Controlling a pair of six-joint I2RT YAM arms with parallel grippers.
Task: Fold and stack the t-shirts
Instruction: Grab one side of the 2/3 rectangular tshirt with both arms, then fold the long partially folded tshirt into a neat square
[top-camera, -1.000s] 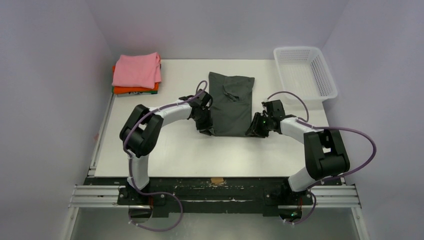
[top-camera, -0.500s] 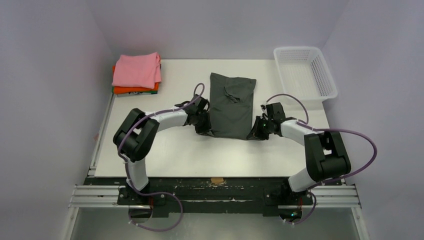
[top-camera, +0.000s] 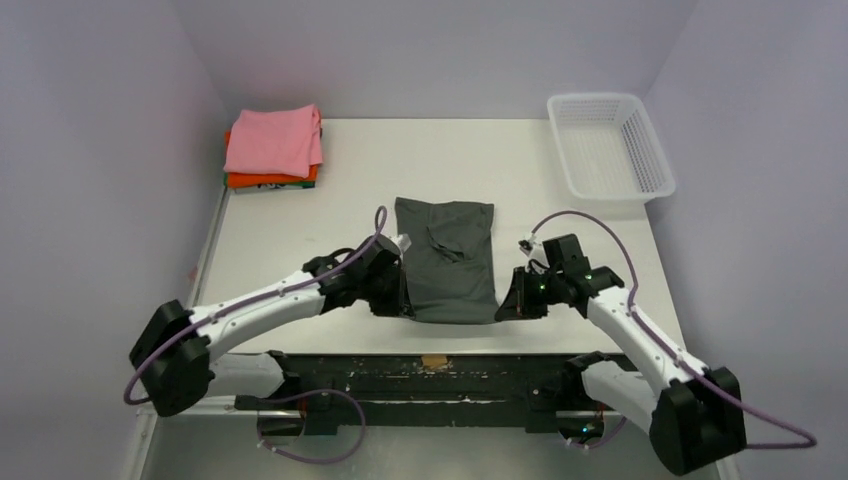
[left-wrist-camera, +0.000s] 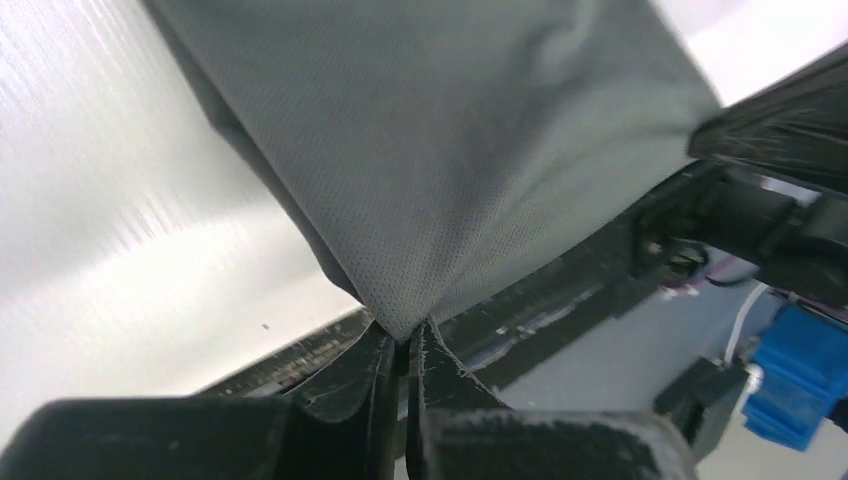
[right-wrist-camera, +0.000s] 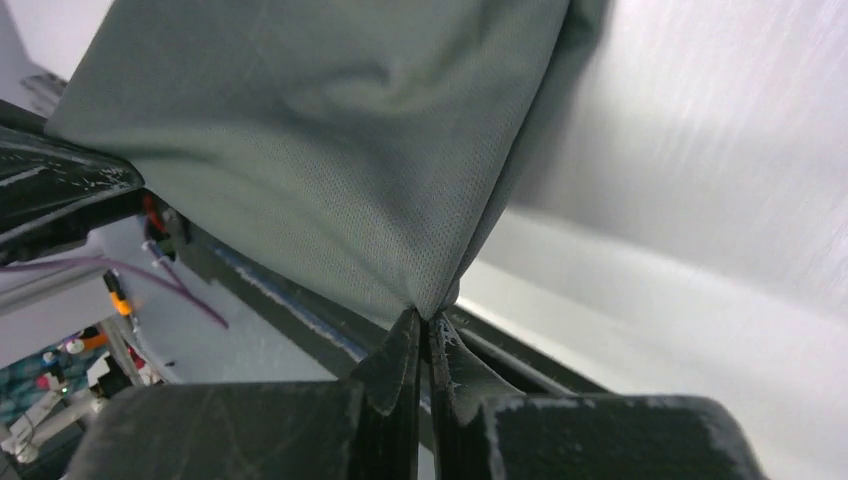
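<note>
The grey shirt (top-camera: 447, 262) has slid from the middle of the table (top-camera: 330, 215) toward six o'clock. The left gripper (left-wrist-camera: 405, 345) and right gripper (right-wrist-camera: 425, 322), closing a second ago, now pinch its near corners. I think they are dragging it straight for the next fold. The pink shirt (top-camera: 272, 140) waits at ten o'clock.

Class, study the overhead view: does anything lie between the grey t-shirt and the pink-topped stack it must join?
Nothing visible does: only bare table lies between the grey t-shirt and the pink-topped stack at the far left corner.
</note>
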